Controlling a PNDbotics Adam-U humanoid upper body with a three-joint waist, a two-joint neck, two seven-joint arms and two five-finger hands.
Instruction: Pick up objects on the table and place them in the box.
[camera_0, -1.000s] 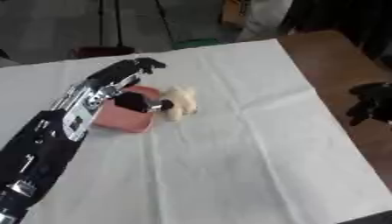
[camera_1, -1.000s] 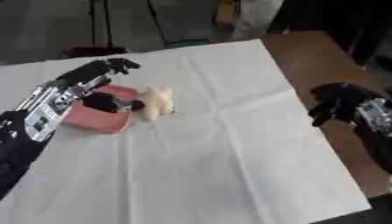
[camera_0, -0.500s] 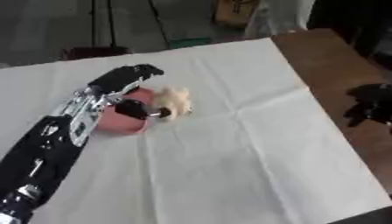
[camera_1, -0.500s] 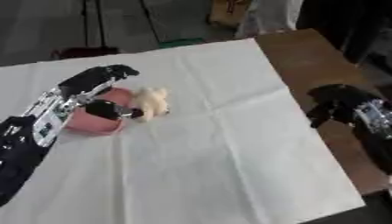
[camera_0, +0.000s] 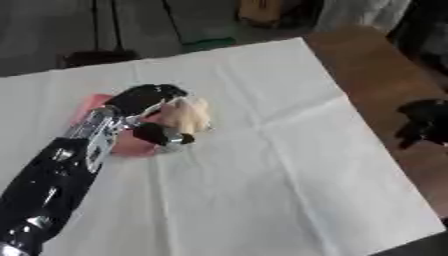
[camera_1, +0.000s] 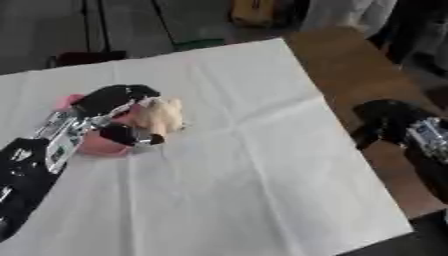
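White-clothed table (camera_0: 289, 165), brown wooden top, grey floor (camera_0: 52, 30) beyond.

Stereo head cams, downward, shared table (camera_0: 289, 165)

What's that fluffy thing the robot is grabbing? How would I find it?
Look at the white cloth covering the table, then follow the black left arm to its left hand. The cream-coloured soft toy sits between its curled fingers and thumb, beside a flat pink thing. It is the only pale, lumpy thing there; its neighbour is pink and flat.
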